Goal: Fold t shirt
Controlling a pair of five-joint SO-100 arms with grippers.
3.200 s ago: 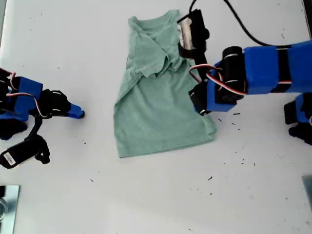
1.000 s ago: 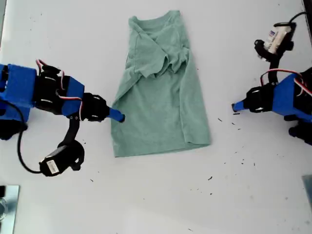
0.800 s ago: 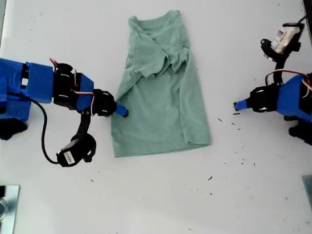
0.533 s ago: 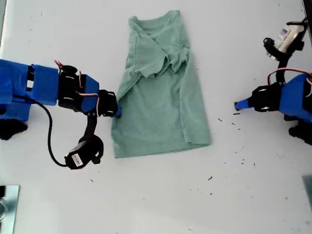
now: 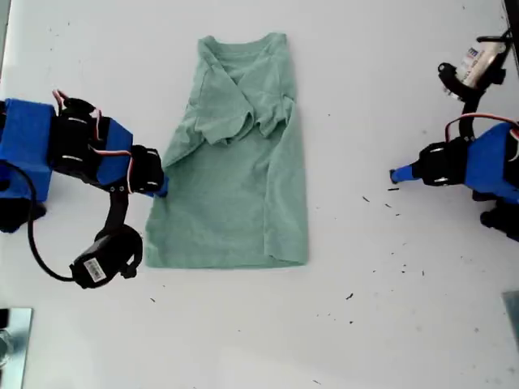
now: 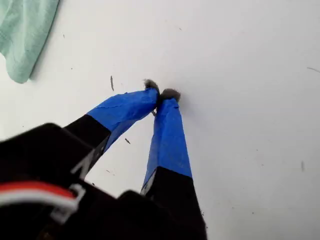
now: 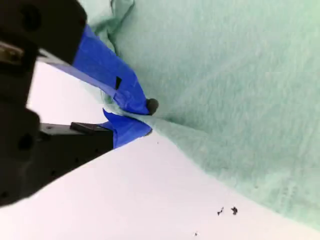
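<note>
The t shirt (image 5: 231, 158) lies flat on the white table (image 5: 405, 324), just left of the exterior view's centre, collar toward that view's top and hem toward its bottom. One long side is already folded inward, and the sleeve on that side sits bunched across the chest. My second gripper (image 7: 137, 117) is clamped on the shirt's side edge at the exterior view's left, about mid-length; the second wrist view shows both blue-taped fingers (image 7: 112, 82) pinching a thin ridge of cloth drawn up into a small peak. My first gripper (image 6: 160, 95) rests well apart from the shirt at the exterior view's right, its tips together on nothing, over bare table, with only one corner of the garment showing in its wrist view. Handling notes: I judge the fabric light, soft and limp. It has no stiffness, so it will drape from any hold and crease wherever it is set down. It drags easily across the smooth table, so a sideways pull is likely to shift the whole shirt rather than lift one layer. A single mid-edge pinch will leave the sleeve and hem corner sagging. I judge better holds to be at the shoulder seam and the hem corner, where the doubled, stitched cloth gives the fingers more to grip. Lift before carrying the edge across.
</note>
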